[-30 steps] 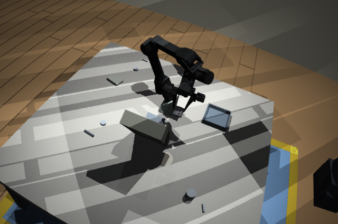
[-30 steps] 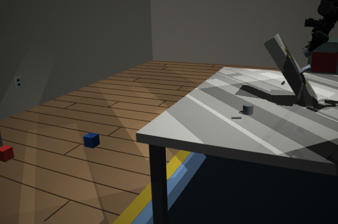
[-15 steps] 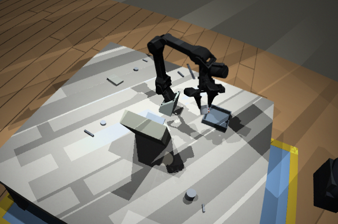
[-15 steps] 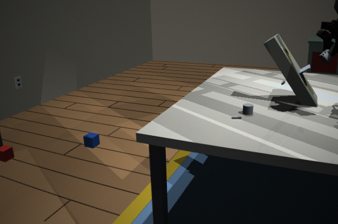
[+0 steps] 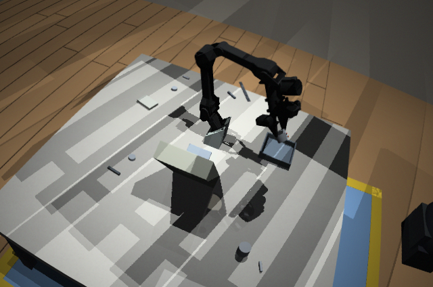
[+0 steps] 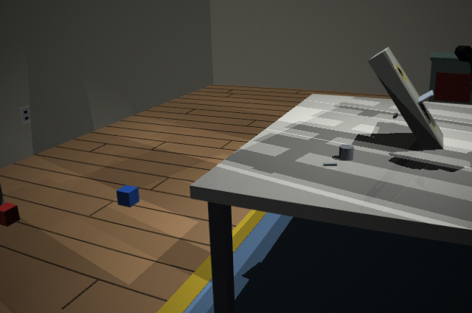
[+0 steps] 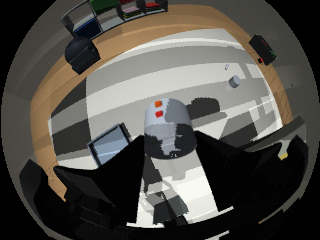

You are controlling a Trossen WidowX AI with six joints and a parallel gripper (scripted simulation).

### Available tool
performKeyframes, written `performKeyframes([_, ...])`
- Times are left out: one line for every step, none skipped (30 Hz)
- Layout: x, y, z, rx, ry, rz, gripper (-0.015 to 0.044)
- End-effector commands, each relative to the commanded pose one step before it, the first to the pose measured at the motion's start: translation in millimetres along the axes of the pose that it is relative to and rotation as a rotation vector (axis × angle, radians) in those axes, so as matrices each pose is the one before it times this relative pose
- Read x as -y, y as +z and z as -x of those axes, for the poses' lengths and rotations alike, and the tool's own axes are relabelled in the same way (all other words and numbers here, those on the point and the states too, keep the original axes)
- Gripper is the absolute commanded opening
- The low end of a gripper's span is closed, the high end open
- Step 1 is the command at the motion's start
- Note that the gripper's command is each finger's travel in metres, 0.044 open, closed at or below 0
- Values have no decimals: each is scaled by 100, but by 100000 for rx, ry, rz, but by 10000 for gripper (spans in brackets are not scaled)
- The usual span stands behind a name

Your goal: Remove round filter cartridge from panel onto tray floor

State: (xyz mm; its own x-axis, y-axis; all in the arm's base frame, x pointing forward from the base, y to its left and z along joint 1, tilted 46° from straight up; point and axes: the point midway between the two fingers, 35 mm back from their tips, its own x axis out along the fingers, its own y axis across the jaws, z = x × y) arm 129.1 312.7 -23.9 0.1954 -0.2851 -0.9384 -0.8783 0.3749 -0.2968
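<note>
My gripper (image 5: 281, 134) (image 7: 168, 138) is shut on the grey round filter cartridge (image 5: 282, 137) (image 7: 169, 120), which has two red-orange marks on its side. In the top view the cartridge appears over the far edge of the tray (image 5: 277, 152) (image 7: 111, 146); its exact height above the tray is hard to tell. In the wrist view the tray lies to the left of the cartridge. The slots on the cartridge cannot be made out. The tilted service panel (image 5: 187, 160) (image 6: 405, 103) stands on the table, its face turned away from the top camera.
A pale blue plate (image 5: 199, 151) (image 6: 425, 96) juts from the panel's face side. A grey cylinder (image 5: 243, 250) (image 6: 346, 152) (image 7: 234, 81) stands on the table beside a small rod (image 5: 260, 266) (image 6: 330, 164). A pale flat block (image 5: 147, 102) and several small parts lie farther off.
</note>
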Motion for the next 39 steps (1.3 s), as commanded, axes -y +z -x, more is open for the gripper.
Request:
performKeyframes([-2311, -696, -1065, -113, 3875, 6628, 0])
performKeyframes([-730, -204, -389, 102, 1224, 1971, 0])
performKeyframes([-720, -210, -395, 91, 1220, 1976, 0])
performKeyframes([-710, -216, -400, 80, 1217, 1980, 0])
performKeyframes([-699, -222, -405, 69, 1214, 1984, 0])
performKeyframes([-689, -228, -409, 58, 1211, 1987, 0])
performKeyframes([-678, -234, -413, 47, 1208, 1990, 0])
performKeyframes([-668, -240, -417, 35, 1206, 1994, 0])
performKeyframes([-658, -246, -420, 24, 1204, 1996, 0])
performKeyframes([-648, -253, -423, 12, 1202, 1999, 0])
performKeyframes([-637, -259, -425, 1, 1200, 2001, 0])
performKeyframes([-627, -265, -427, -11, 1198, 2002, 0])
performKeyframes([-617, -272, -429, -23, 1197, 2004, 0])
performKeyframes([-607, -278, -430, -34, 1196, 2005, 0])
performKeyframes([-597, -285, -431, -46, 1195, 2005, 0])
performKeyframes([-587, -292, -431, -58, 1194, 2006, 0])
performKeyframes([-577, -298, -431, -70, 1193, 2005, 0])
performKeyframes([-568, -305, -431, -82, 1193, 2006, 0])
performKeyframes([-559, -312, -430, -94, 1193, 2005, 0])
performKeyframes([-549, -318, -429, -106, 1193, 2004, 0])
performKeyframes([-540, -325, -427, -118, 1193, 2003, 0])
performKeyframes([-532, -332, -425, -129, 1194, 2001, 0])
performKeyframes([-523, -338, -423, -141, 1194, 1999, 0])
performKeyframes([-515, -345, -420, -153, 1195, 1997, 0])
performKeyframes([-506, -351, -416, -165, 1196, 1994, 0])
performKeyframes([-411, -294, -341, -144, 986, 1640, 0])
performKeyframes([-244, -177, -204, -90, 592, 983, 0])
performKeyframes([-81, -59, -68, -31, 198, 327, 0])
performKeyframes([0, 0, 0, 0, 0, 0, 0])
performKeyframes([0, 0, 0, 0, 0, 0, 0])
performKeyframes([0, -38, -101, 1, 1, 1, 0])
performKeyframes([-1, -118, -302, 3, 4, 1, 0])
performKeyframes([-1, -205, -498, 4, 7, 2, 0])
performKeyframes([-1, -249, -565, 3, 9, 2, 0])
performKeyframes([-1, -281, -590, 0, 9, 2, 0])
performKeyframes([0, -295, -577, -2, 10, 2, 0])
performKeyframes([1, -310, -563, -4, 10, 2, 0])
performKeyframes([1, -324, -549, -7, 10, 1, 0])
performKeyframes([2, -337, -535, -9, 10, 1, 0])
